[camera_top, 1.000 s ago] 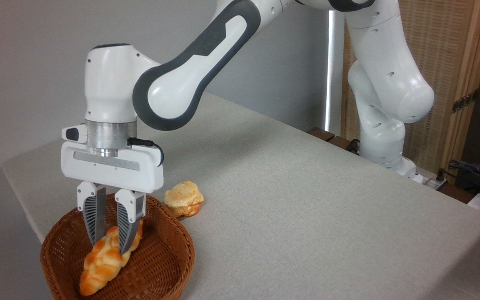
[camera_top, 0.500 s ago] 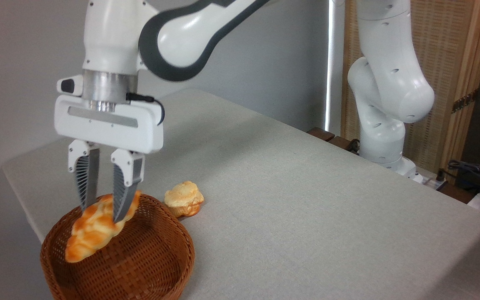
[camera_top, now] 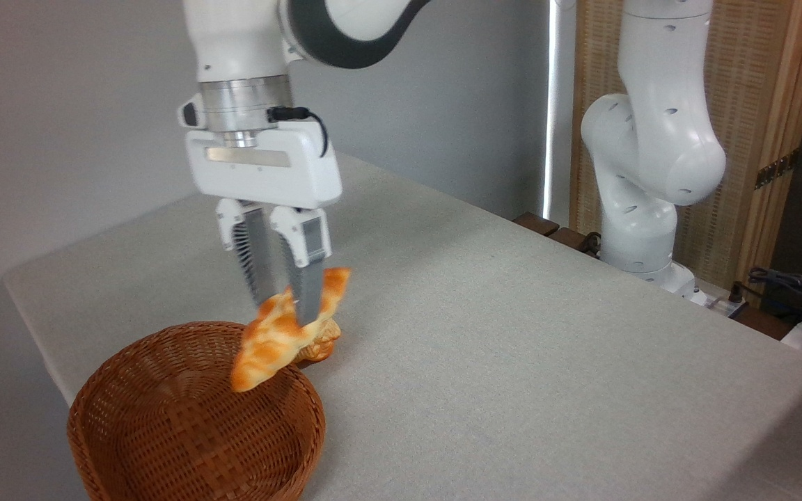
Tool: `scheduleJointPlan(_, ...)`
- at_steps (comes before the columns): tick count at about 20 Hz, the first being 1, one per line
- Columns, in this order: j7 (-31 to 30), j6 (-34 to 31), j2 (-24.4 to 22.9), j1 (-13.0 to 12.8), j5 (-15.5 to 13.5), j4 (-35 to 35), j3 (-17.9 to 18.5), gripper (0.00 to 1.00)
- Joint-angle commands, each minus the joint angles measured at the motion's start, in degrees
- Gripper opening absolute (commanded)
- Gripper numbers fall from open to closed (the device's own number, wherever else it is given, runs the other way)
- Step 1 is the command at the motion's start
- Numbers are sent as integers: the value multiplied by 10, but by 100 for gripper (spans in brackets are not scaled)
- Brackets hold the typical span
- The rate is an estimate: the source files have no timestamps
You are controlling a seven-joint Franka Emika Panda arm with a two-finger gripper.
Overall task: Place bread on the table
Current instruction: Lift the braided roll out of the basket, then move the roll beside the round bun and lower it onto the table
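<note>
The bread (camera_top: 269, 348), a glossy golden-orange braided loaf, hangs tilted in the air above the far right rim of the wicker basket. My gripper (camera_top: 288, 312) is part open around its middle, fingers pointing down, and the loaf's lower end dips over the basket while its upper end sticks out to the right. The light grey table (camera_top: 512, 334) stretches out below and to the right.
The round brown wicker basket (camera_top: 192, 424) stands at the table's near left corner with nothing in it. A small golden bun (camera_top: 323, 341) lies on the table just behind the held loaf, mostly hidden by it. The arm's base (camera_top: 641, 229) stands at the far right edge.
My gripper has lifted the bread out of the basket and carried it up and to the right. The loaf now covers most of the small bun.
</note>
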Motion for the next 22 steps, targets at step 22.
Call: scheduleJointPlan(22,175,-56,-30,-6,-115,-62,19,100)
